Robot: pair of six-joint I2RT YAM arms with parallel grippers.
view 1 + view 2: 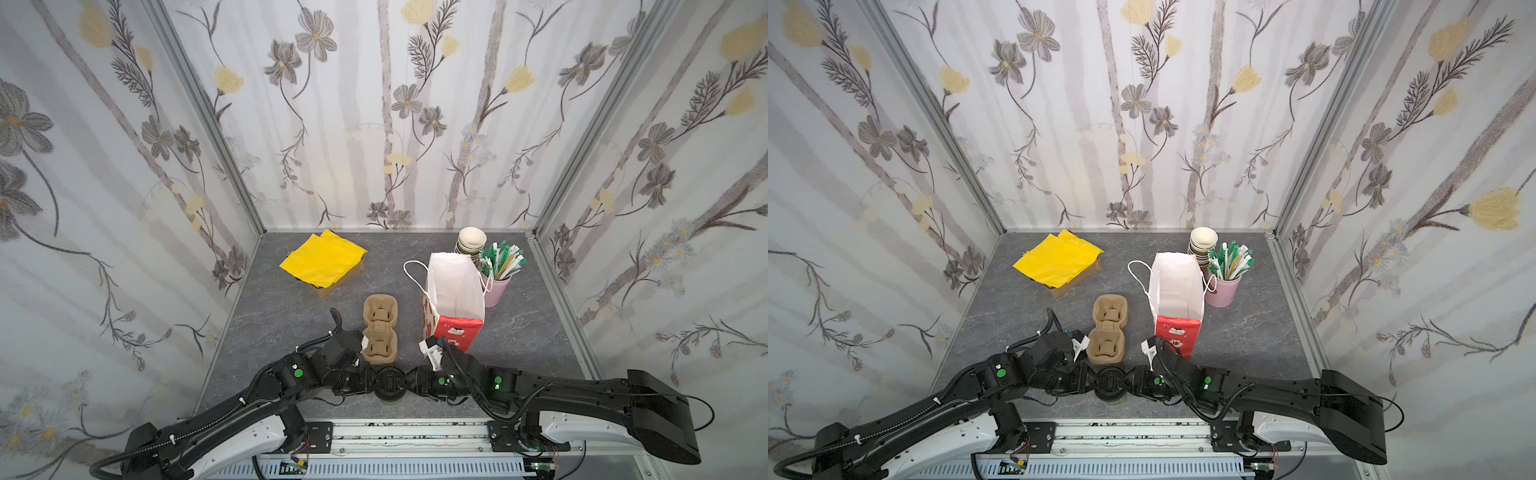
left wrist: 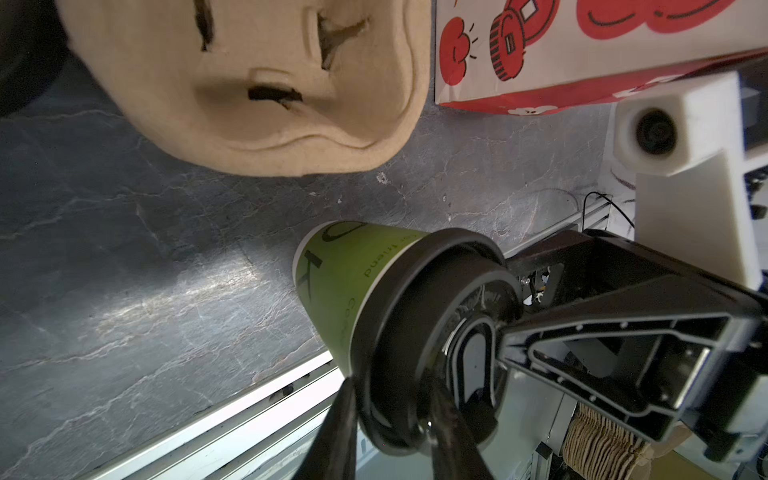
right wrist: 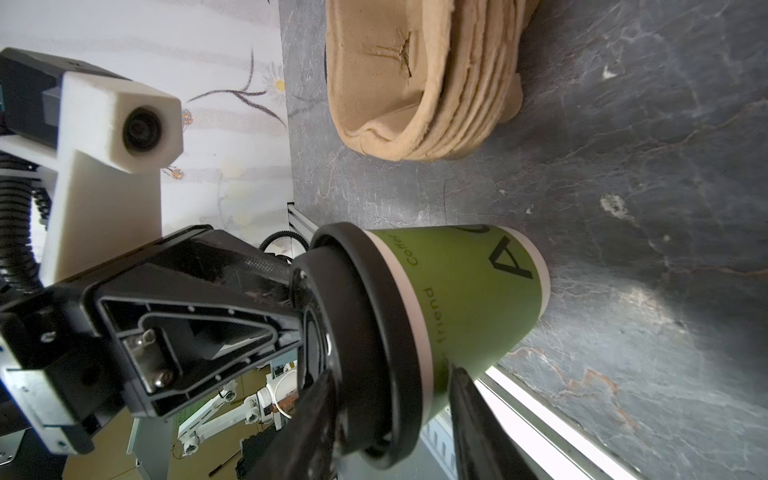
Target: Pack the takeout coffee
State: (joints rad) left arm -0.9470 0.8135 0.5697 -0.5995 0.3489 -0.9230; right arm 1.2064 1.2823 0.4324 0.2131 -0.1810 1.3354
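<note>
Grey stone-patterned tabletop [image 1: 528,332] runs between floral walls, and at its near edge the two arms meet head-on. The left gripper [image 1: 369,380] and the right gripper [image 1: 410,380] flank the takeout coffee [image 1: 388,384] from opposite sides, level with its black lid [image 2: 399,332], so neither arm is the nearer one.

Each wrist view shows its gripper rolled on its side. The fingers [image 3: 478,424] are stacked along the cup's upright axis, one over the lid top and one lower by the green wall, with the lid's brim between them. The left jaws stand narrower than the right, but whether either pair has clamped cannot be told (the contact faces are hidden behind the fingers). The cup appears to stand upright on the table.

Just beyond it, away from the robot, lies the near pocket of the stacked pulp cup carrier [image 1: 379,332], whose long axis runs away from the arms. The open paper bag [image 1: 455,286] stands to the carrier's right, closer to the right arm. The carrier pocket would likely need a short carry straight forward, and the bag a slanted one to the right.
</note>
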